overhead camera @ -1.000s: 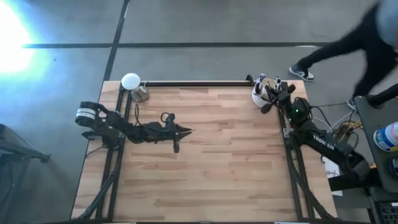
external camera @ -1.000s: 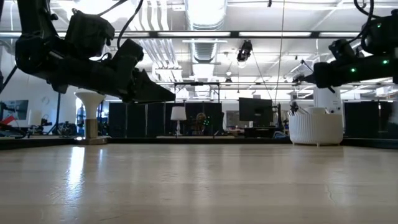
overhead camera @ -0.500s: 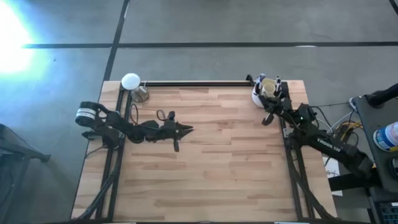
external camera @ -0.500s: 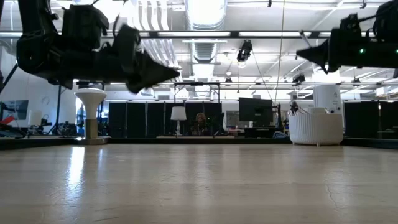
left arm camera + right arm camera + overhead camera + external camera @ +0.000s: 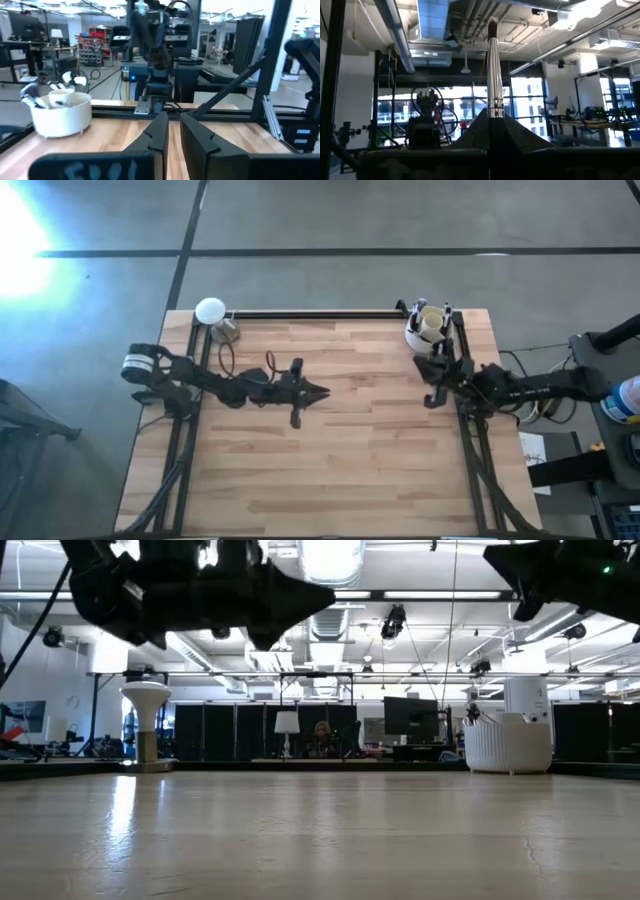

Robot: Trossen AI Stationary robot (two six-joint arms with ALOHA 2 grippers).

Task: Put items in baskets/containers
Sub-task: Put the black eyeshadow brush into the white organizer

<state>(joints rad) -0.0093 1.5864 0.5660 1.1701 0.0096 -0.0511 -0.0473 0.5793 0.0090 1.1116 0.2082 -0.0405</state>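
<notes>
Cream-white cup [image 5: 427,328], round w/ ribbed wall, sits at far right corner of the wooden table [image 5: 350,450]; brushes [image 5: 35,95] stick up out of it, dark tips + a fluffy pale head. From table level the cup [image 5: 508,745] shows at far right edge.

Right gripper [image 5: 432,370] hangs just near-side of the cup, raised off the table, fingers clamped tight on one brush [image 5: 492,70]: shiny metal ferrule, small dark bristle tip pointing up betw. the fingers.

Left gripper [image 5: 318,391] is mid-table, left of centre, well apart from the cup, also up in the air; its dark flat fingers [image 5: 157,135] stand a narrow slit apart w/ nothing betw. them.

Flat white disc on brass-coloured stand [image 5: 212,315] at far left corner. Table is pale wood planks, smooth, on a black frame. Nothing lies betw. grippers and cup.
</notes>
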